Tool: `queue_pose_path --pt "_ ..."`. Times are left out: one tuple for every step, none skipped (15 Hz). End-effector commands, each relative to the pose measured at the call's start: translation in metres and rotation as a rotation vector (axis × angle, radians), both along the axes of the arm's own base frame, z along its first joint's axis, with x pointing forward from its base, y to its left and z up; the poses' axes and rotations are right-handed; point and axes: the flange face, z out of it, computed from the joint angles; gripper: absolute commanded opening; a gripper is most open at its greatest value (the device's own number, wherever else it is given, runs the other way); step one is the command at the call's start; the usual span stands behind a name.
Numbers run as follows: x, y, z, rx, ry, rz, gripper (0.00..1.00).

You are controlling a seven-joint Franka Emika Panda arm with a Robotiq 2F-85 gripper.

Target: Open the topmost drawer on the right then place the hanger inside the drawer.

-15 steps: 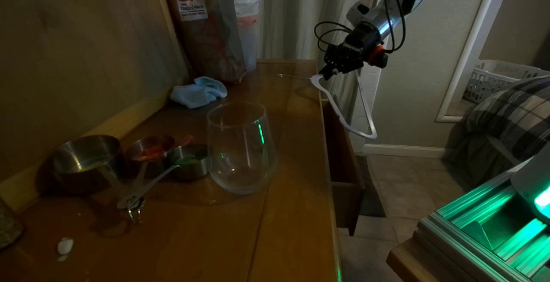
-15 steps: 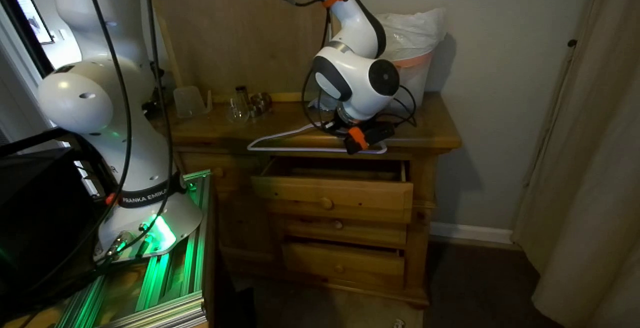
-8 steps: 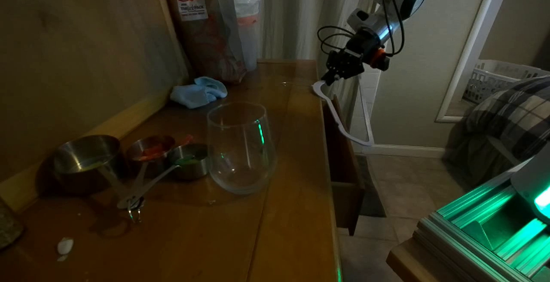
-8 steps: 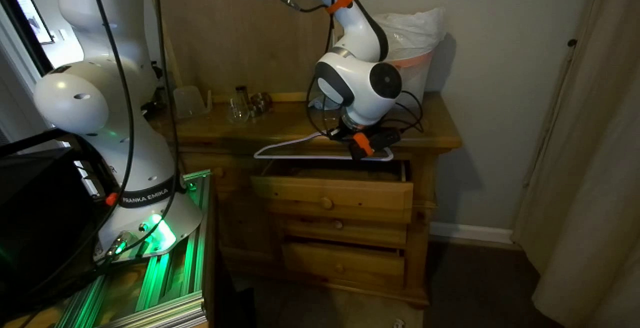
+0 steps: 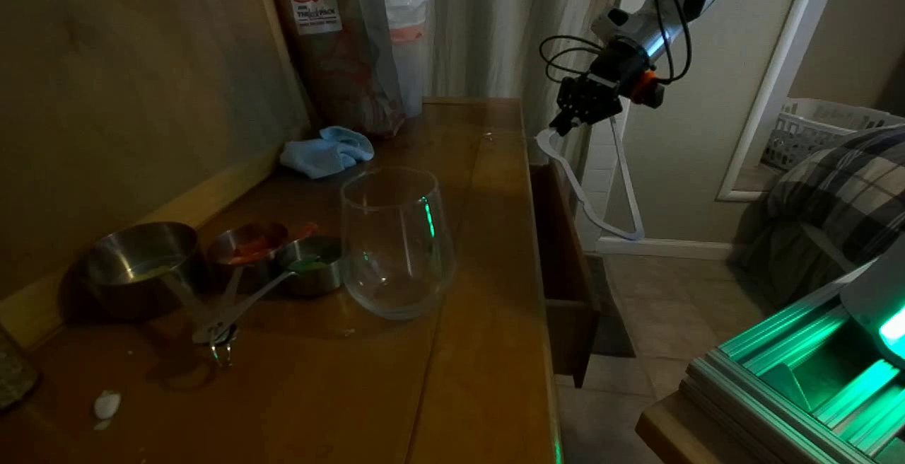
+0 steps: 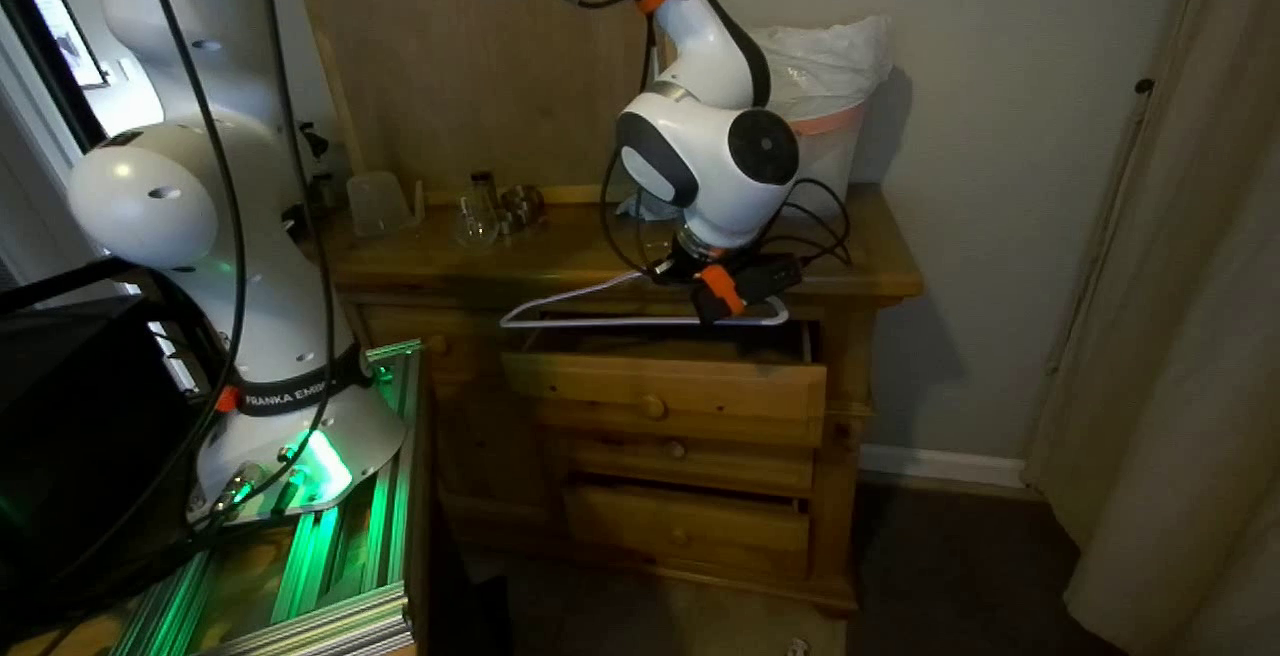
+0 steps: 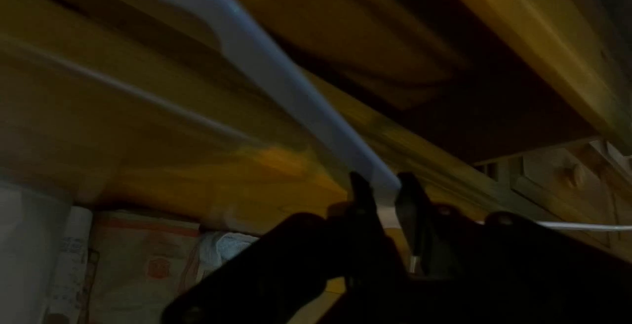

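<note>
My gripper (image 5: 555, 124) is shut on the white hanger (image 5: 628, 177), holding it in the air just off the dresser's front edge. In the wrist view the fingertips (image 7: 379, 185) pinch the hanger (image 7: 296, 97) near one end of a visible bar. In an exterior view the hanger (image 6: 600, 322) hangs nearly level above the open top drawer (image 6: 590, 391), its left end reaching slightly past the drawer's left side. The drawer (image 5: 565, 337) is pulled out, and its dark interior shows in the wrist view beside its front panel (image 7: 543, 32).
The dresser top (image 5: 488, 294) holds a clear glass (image 5: 397, 252), metal measuring cups (image 5: 145, 266), a blue cloth (image 5: 327, 153) and a paper bag (image 5: 346, 47). A lower drawer (image 6: 690, 526) is slightly open. A white bin (image 6: 825, 136) stands at the back right.
My gripper and the hanger have moved outward, away from the dresser top, and the hanger sits lower, nearer the drawer opening. The top drawer has not moved.
</note>
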Motion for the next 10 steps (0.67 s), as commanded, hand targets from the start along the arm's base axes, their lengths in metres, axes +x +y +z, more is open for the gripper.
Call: queue_pose_path --pt "-0.015 -0.005 0.031 -0.029 -0.034 0.035 0.05" --pt "-0.017 -0.006 0.037 -0.04 -0.029 0.039 0.05" --pt "-0.02 -0.008 0.045 -0.053 -0.02 0.041 0.05" --pt "-0.022 -0.01 0.052 -0.07 -0.015 0.044 0.05" --pt "-0.025 -0.013 0.058 -0.088 -0.005 0.04 0.05" --pt "-0.027 -0.015 0.064 -0.104 0.007 0.036 0.05" --pt "-0.03 -0.019 0.07 -0.125 0.019 0.026 0.05" --pt "-0.031 -0.023 0.074 -0.14 0.032 0.014 0.05" --pt "-0.033 -0.027 0.077 -0.157 0.045 -0.004 0.05" --pt "-0.034 -0.031 0.081 -0.173 0.056 -0.022 0.05"
